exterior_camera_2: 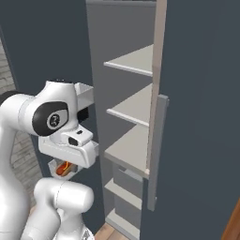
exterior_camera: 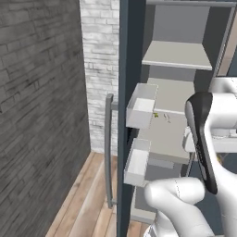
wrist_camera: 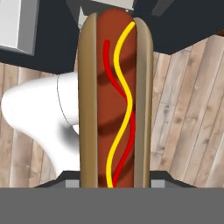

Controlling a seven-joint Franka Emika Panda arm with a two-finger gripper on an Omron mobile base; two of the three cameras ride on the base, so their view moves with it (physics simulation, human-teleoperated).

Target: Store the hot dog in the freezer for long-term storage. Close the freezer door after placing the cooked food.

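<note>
While we carry the hot dog (wrist_camera: 115, 100) clenched in the hand (exterior_camera_2: 65, 169), slip or door-bin collision is the risk.
We see the hand low at lower left of the right base view, pointing at the floor, freezer (exterior_camera_2: 136, 140) shelves right of it; swinging in could clip the freezer door (exterior_camera: 124, 115) bins (exterior_camera: 141, 106) or shelf edge.

A dark grey brick wall (exterior_camera: 41, 115) fills the left of the frame. Beside it, in the upper middle, stands a white brick wall (exterior_camera: 99, 69). A light wooden floor (exterior_camera: 88, 203) lies at the bottom.
</note>
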